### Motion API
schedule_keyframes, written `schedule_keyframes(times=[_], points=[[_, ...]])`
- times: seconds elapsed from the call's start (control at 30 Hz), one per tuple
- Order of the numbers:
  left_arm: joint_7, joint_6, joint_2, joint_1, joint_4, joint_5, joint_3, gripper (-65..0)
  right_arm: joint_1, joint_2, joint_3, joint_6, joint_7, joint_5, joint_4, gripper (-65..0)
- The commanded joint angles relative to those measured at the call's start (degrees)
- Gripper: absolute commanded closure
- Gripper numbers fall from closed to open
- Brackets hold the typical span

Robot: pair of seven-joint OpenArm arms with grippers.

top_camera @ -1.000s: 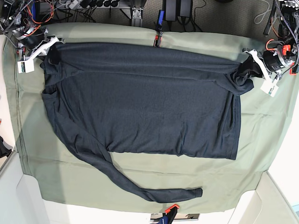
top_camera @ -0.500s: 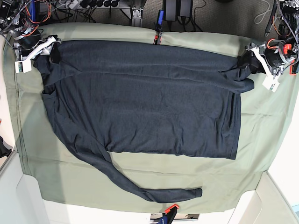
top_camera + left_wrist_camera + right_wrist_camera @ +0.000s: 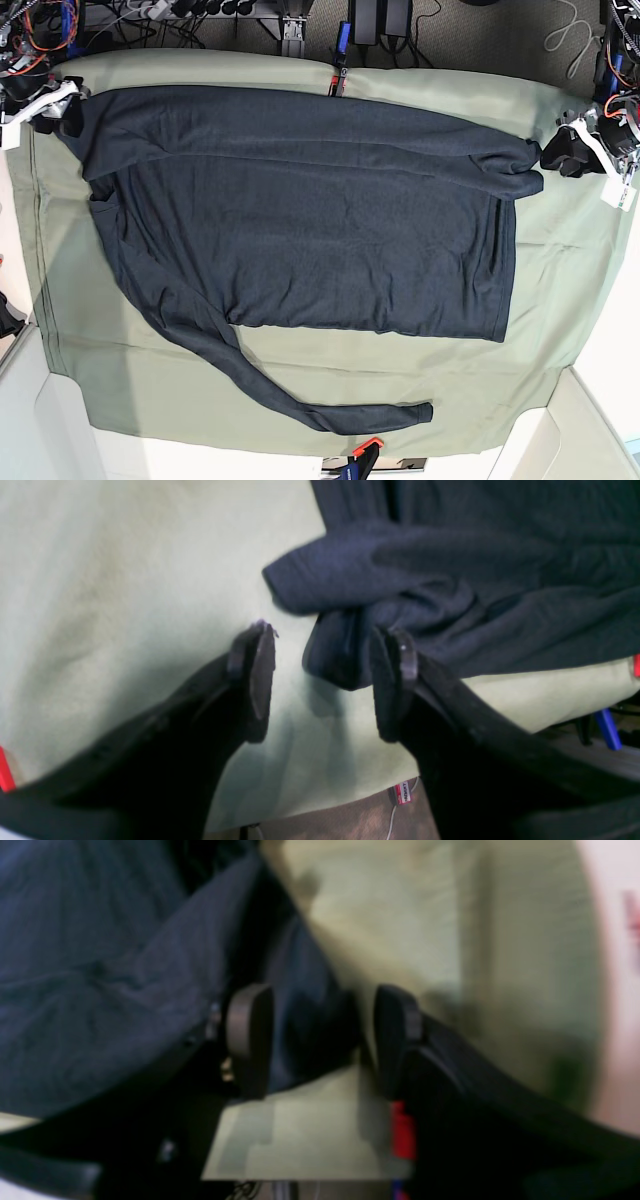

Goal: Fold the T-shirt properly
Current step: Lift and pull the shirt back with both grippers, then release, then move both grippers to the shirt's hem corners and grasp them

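Observation:
The dark navy T-shirt [image 3: 300,220] lies spread flat on the olive table cloth [image 3: 560,290], with one long sleeve [image 3: 300,405] trailing toward the front. My left gripper [image 3: 562,155] is at the shirt's bunched right end, just off the fabric. In the left wrist view the left gripper [image 3: 325,680] has its jaws apart, with a shirt corner [image 3: 335,650] lying between them. My right gripper [image 3: 62,112] is at the shirt's far left corner. The right wrist view is blurred; there the right gripper [image 3: 320,1037] has its jaws apart and a fold of the shirt [image 3: 100,965] sits between them.
Cables and electronics line the back edge beyond the cloth. A red clamp [image 3: 337,82] sits at the back middle of the cloth. An orange and blue item [image 3: 362,455] is at the front edge. Pale walls border the cloth on both sides.
Both grippers moved outward, away from each other. The shirt's top left corner was drawn further left with the right gripper. The left gripper came off the shirt's right end.

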Motion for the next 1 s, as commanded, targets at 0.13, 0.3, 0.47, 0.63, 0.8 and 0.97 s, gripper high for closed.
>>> schedule_keyframes(times=[0.13, 0.3, 0.47, 0.63, 0.8, 0.97], points=[[-2.23, 0.07, -2.03, -0.55, 0.79, -1.88, -0.5, -33.1, 2.05, 2.32, 1.01, -0.02, 1.31, 1.01, 1.84, -32.6], [-3.96, 0.07, -2.91, -0.83, 0.81, -2.01, -0.5, -33.1, 6.97, 2.67, 0.98, -0.04, 1.29, 0.98, 1.92, -32.6], [-3.89, 0.07, -2.99, -3.8, 0.81, -2.01, -0.5, -33.1, 13.22, 2.51, 0.68, -0.55, 1.29, 0.13, 1.86, -32.6], [-3.93, 0.07, -3.15, -8.2, 0.79, -0.66, 1.05, -33.1, 17.7, 2.49, -2.32, -1.38, 1.84, -2.49, 0.57, -32.6], [-4.74, 0.07, -4.11, -11.98, 0.68, 3.54, 7.48, -33.1, 23.56, 2.51, -8.41, -4.07, 6.08, -8.5, -3.63, -32.6], [-6.78, 0.07, -4.72, -14.75, 0.11, 7.85, 12.66, -33.1, 33.42, 2.54, -13.0, -5.46, 8.33, -13.05, -14.16, -32.6]])
